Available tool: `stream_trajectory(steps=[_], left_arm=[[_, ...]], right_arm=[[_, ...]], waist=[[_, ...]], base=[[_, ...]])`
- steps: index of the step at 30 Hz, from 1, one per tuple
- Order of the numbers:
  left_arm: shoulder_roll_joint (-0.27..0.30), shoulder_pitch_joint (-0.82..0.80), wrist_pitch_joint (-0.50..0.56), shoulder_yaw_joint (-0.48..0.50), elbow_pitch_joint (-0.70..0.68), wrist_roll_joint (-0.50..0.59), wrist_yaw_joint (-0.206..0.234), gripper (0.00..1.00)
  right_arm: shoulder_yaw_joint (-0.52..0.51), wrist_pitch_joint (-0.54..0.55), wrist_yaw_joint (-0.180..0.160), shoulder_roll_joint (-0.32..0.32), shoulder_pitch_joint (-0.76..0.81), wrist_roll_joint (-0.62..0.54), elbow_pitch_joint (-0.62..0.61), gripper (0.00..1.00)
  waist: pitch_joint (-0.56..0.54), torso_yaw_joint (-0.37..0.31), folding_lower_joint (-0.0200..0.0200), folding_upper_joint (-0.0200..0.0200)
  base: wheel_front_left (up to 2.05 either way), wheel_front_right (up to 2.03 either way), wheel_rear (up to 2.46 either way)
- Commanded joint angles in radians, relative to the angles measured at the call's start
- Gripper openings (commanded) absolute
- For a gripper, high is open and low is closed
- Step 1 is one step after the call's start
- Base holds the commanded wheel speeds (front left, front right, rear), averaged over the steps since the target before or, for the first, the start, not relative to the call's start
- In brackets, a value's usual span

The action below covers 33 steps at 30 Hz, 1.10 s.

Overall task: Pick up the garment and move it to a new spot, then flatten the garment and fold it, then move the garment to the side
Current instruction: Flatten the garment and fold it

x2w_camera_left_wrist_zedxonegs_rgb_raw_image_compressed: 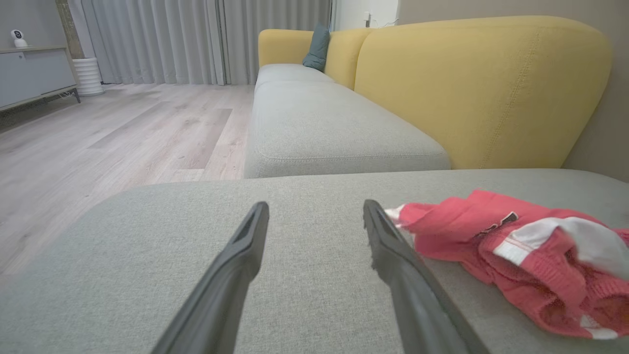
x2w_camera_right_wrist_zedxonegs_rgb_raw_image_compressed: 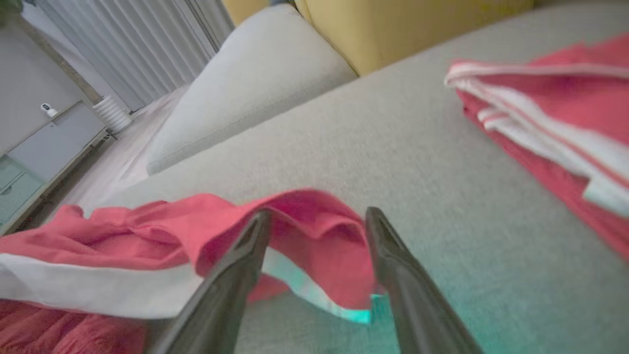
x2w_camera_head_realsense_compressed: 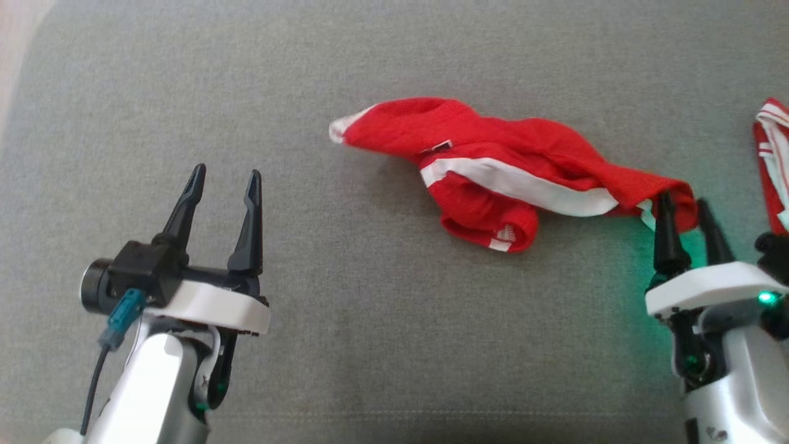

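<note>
The garment (x2w_camera_head_realsense_compressed: 493, 160) is red with a white stripe and lies crumpled on the grey cushion (x2w_camera_head_realsense_compressed: 370, 339), stretched from centre to right. My right gripper (x2w_camera_head_realsense_compressed: 683, 202) is at its right end with fingers apart. In the right wrist view, that gripper (x2w_camera_right_wrist_zedxonegs_rgb_raw_image_compressed: 318, 212) is open and straddles a raised fold of the garment (x2w_camera_right_wrist_zedxonegs_rgb_raw_image_compressed: 314, 231), which hangs loose between the fingers. My left gripper (x2w_camera_head_realsense_compressed: 225, 176) stands open over bare cushion at the lower left, well clear of the cloth. The left wrist view shows the open left gripper (x2w_camera_left_wrist_zedxonegs_rgb_raw_image_compressed: 314, 204) with the garment (x2w_camera_left_wrist_zedxonegs_rgb_raw_image_compressed: 516, 250) to its right.
A second red and white cloth (x2w_camera_head_realsense_compressed: 773, 154) lies at the right edge, seen folded flat in the right wrist view (x2w_camera_right_wrist_zedxonegs_rgb_raw_image_compressed: 550, 108). A yellow sofa back (x2w_camera_left_wrist_zedxonegs_rgb_raw_image_compressed: 481, 93) rises behind the cushion. Wood floor (x2w_camera_left_wrist_zedxonegs_rgb_raw_image_compressed: 98, 142) lies beyond the left edge.
</note>
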Motion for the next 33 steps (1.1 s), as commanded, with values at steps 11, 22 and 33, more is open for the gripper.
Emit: stream_trajectory(steps=[11, 22, 33], left_arm=[[0.027, 0.01, -0.009, 0.052, -0.038, 0.001, 0.022, 1.0], [0.038, 0.062, -0.002, 0.059, -0.062, -0.002, 0.052, 1.0], [0.04, 0.076, 0.006, 0.051, -0.075, -0.011, 0.06, 1.0]], right_arm=[[0.117, -0.037, -0.001, -0.087, 0.063, -0.198, -0.323, 1.0], [0.182, 0.029, -0.001, -0.076, 0.166, -0.245, -0.506, 1.0], [0.171, 0.044, -0.001, -0.056, 0.184, -0.239, -0.532, 1.0]], waist=[[-0.059, -0.037, 0.0, 0.0], [-0.086, -0.051, 0.0, 0.0], [-0.083, -0.05, 0.0, 0.0]], base=[[0.0, 0.0, 0.0], [0.0, 0.0, 0.0], [0.0, 0.0, 0.0]])
